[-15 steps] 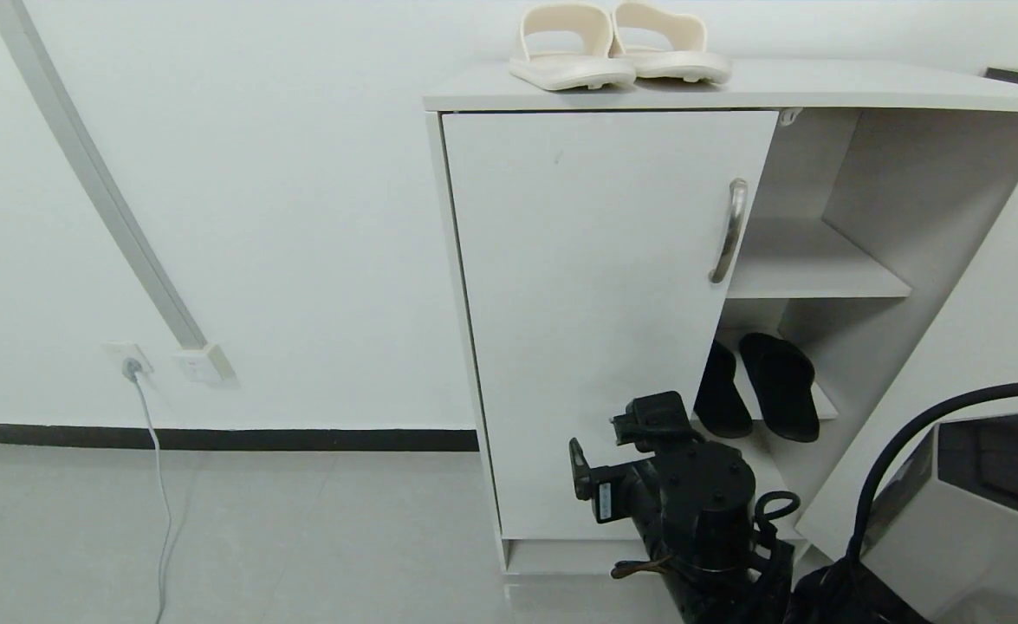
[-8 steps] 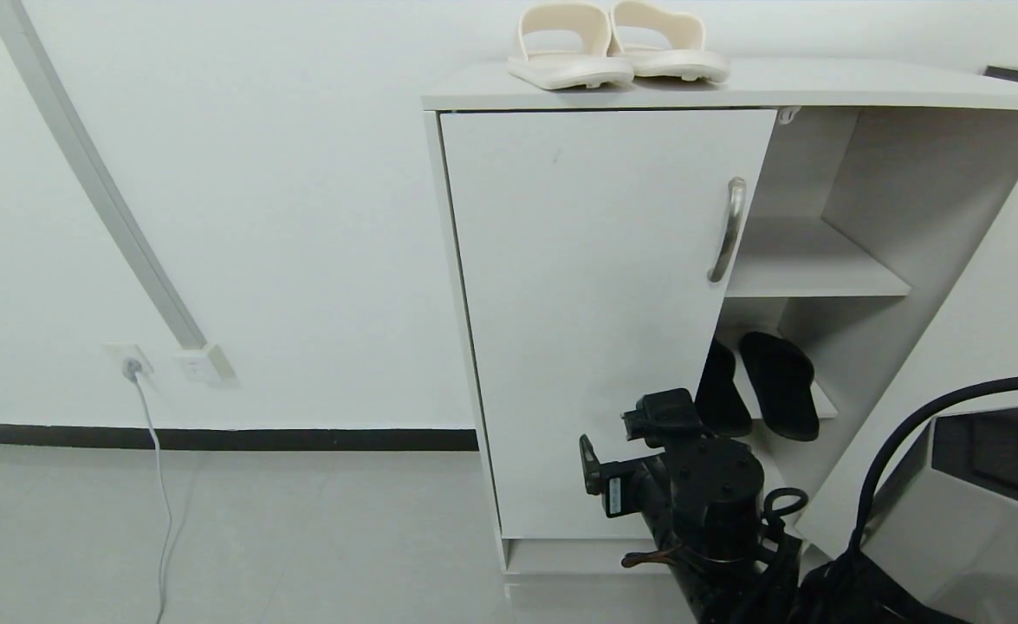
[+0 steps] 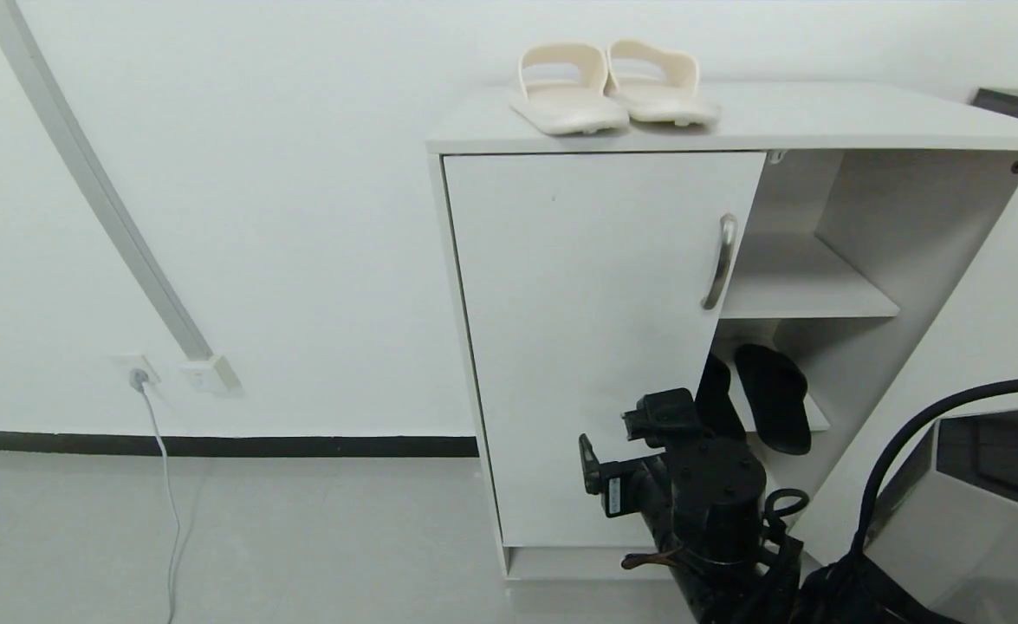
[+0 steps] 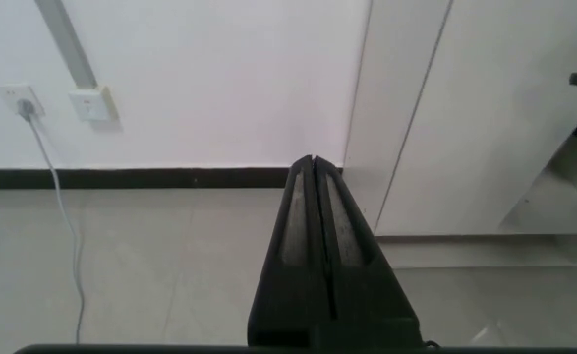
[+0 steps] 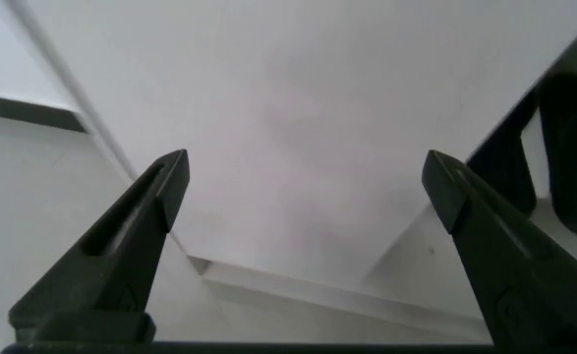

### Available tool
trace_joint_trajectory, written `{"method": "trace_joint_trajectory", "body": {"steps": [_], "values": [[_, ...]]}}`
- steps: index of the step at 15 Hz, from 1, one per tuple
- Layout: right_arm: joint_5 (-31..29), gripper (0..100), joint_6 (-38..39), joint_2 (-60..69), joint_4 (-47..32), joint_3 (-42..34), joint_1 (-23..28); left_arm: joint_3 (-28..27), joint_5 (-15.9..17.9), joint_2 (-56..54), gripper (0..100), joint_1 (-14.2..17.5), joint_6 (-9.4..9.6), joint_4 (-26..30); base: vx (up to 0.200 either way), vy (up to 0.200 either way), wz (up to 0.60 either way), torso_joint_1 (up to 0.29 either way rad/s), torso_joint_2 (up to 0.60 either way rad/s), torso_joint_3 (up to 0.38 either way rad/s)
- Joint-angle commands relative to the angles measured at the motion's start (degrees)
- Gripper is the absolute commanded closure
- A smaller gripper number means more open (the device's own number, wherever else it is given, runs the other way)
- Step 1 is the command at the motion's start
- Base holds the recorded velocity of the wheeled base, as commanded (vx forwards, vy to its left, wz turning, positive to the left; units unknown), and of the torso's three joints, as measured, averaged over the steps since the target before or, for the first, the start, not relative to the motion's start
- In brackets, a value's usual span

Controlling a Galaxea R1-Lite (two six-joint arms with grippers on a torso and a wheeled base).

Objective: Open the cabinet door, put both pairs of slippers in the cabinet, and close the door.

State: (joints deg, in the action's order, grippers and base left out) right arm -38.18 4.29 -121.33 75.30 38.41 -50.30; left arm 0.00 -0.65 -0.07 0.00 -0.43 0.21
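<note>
Slippers come in two pairs. The cream pair lies on top of the cabinet, at its left end. The two sit close side by side, long axes running near to far, with the straps at the far end, so the toes point at the wall. The black pair lies inside on the low shelf, also lengthwise near to far. Its left slipper is partly behind the edge of the shut left door, and we cannot tell which way the toes point. The right door stands wide open.

From the right wrist we see the right gripper with its fingers spread wide and nothing between them. It faces the left door low down, with a black slipper at the door's edge. From the left wrist we see the left gripper with its fingers pressed flat together, holding nothing. Beyond it are the floor, the cabinet's left side, and a wall outlet with its cable hanging down.
</note>
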Motion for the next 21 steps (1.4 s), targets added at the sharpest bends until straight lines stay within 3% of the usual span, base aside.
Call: {"method": "trace_joint_trajectory", "body": {"steps": [1,21], "values": [[0.04,0,0.02,-0.04,-0.15,0.0,0.11,0.0,0.03,0.07,100,0.09,-0.01,-0.03,0.0,0.0,0.0,0.027,-0.49,-0.359],[0.04,0,-1.57,0.13,1.16,-0.71,1.17,0.0,0.03,0.07,100,0.09,-0.01,0.06,0.0,0.0,0.0,0.162,-0.49,-0.33]]}}
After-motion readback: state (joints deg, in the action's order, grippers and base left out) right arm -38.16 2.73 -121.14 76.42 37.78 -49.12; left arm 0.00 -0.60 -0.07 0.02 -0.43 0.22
